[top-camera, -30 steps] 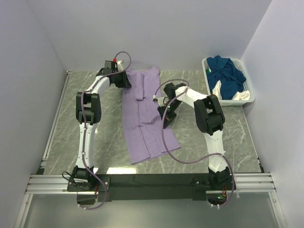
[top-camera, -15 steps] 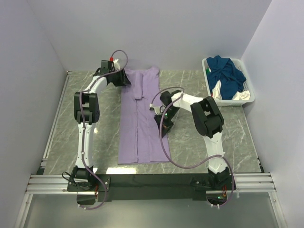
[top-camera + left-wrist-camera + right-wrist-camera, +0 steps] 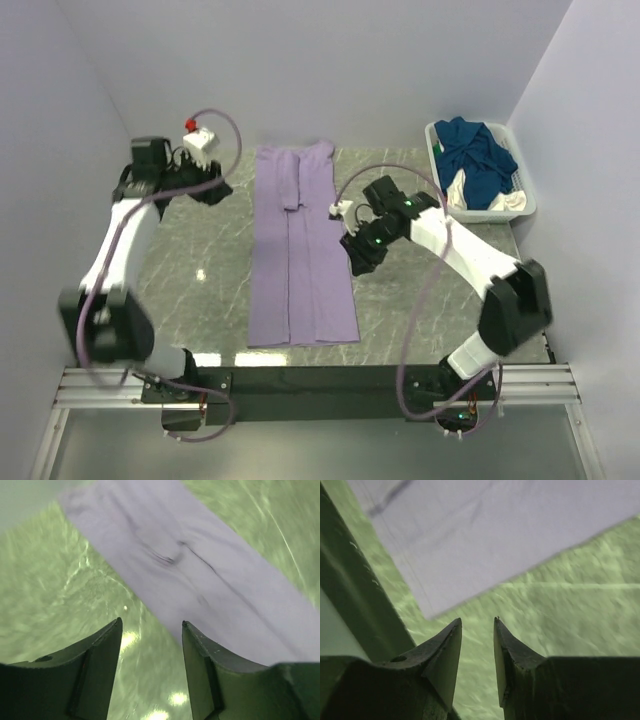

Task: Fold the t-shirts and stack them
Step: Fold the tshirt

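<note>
Judging by how things lie, the lengthwise fold is finished and the crosswise fold comes next. On the marbled table (image 3: 200, 260) the lilac t-shirt (image 3: 300, 270) lies as one long narrow strip down the middle, its collar end towards the back wall, its sleeves turned in and its hem near the front rail. The white basket (image 3: 528, 205) at the far right corner holds a teal t-shirt (image 3: 480, 155) and a white t-shirt (image 3: 458, 187), both untouched.

The left gripper (image 3: 216, 191) hangs well to the left of the strip's collar end, clear of the cloth. Its wrist view shows the fingers (image 3: 100, 650) spread with only table between them. The right gripper (image 3: 357, 260) sits just beside the strip's right edge. Its fingers (image 3: 447, 650) stand a little apart, pinching nothing.

The next move probably calls for both grippers to take the two corners of one short end – hem or collar – and carry it over to the other end, keeping the edges aligned.

A second ago the strip lay askew, its hem swung to the right, with both grippers on its edges. It has since been pulled straight – and both arms have let go and drawn away, the left one much further
</note>
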You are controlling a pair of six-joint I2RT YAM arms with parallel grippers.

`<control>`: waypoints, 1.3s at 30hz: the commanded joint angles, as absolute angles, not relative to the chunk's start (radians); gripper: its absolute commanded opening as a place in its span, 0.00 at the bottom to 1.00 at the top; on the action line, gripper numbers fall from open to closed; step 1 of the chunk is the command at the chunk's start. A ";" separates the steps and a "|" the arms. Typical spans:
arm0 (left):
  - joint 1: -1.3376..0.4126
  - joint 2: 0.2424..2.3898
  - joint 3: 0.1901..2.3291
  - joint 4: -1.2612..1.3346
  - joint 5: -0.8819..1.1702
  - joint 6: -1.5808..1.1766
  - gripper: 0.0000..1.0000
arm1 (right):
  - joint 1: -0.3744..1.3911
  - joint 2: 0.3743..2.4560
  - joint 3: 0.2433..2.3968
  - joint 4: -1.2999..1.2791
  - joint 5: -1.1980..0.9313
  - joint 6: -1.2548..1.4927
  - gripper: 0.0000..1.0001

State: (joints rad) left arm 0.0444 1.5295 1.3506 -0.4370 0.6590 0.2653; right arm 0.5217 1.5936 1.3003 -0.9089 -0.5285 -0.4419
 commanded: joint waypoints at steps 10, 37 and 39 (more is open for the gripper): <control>-0.275 0.887 0.660 -0.867 0.617 1.106 0.50 | 0.947 1.278 0.849 -0.655 -0.138 -0.635 0.38; -0.736 0.899 0.370 -0.538 0.382 0.953 0.49 | 1.147 1.365 0.652 -0.474 -0.086 -0.586 0.47; -0.738 0.913 0.371 -0.538 0.387 0.953 0.47 | 1.147 1.397 0.653 -0.468 -0.092 -0.591 0.45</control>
